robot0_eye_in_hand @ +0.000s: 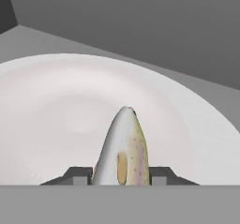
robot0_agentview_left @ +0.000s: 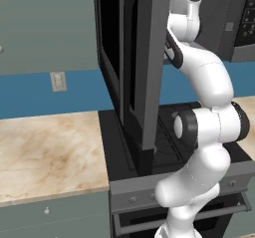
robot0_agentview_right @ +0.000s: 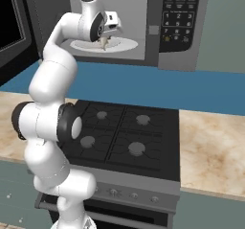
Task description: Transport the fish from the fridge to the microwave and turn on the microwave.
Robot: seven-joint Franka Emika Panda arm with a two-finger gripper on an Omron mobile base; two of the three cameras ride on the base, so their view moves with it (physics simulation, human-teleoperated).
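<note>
My gripper (robot0_eye_in_hand: 121,176) is shut on the fish (robot0_eye_in_hand: 123,148), a pale speckled body that sticks out between the two dark fingertips (robot0_eye_in_hand: 77,175). It hangs just over the white round turntable (robot0_eye_in_hand: 56,110) inside the microwave (robot0_agentview_right: 179,17). In the right base view the hand has reached into the open cavity, with the gripper (robot0_agentview_right: 105,37) and the fish (robot0_agentview_right: 105,43) above the turntable (robot0_agentview_right: 128,44). The microwave door (robot0_agentview_left: 149,62) stands swung open, seen edge-on in the left base view. The fridge is out of view.
A black gas stove (robot0_agentview_right: 119,132) with several burners lies under the microwave. Marble counters (robot0_agentview_left: 45,152) (robot0_agentview_right: 213,151) flank it on both sides. A wall socket (robot0_agentview_left: 58,81) sits on the blue backsplash. The open door juts out over the stove's left side.
</note>
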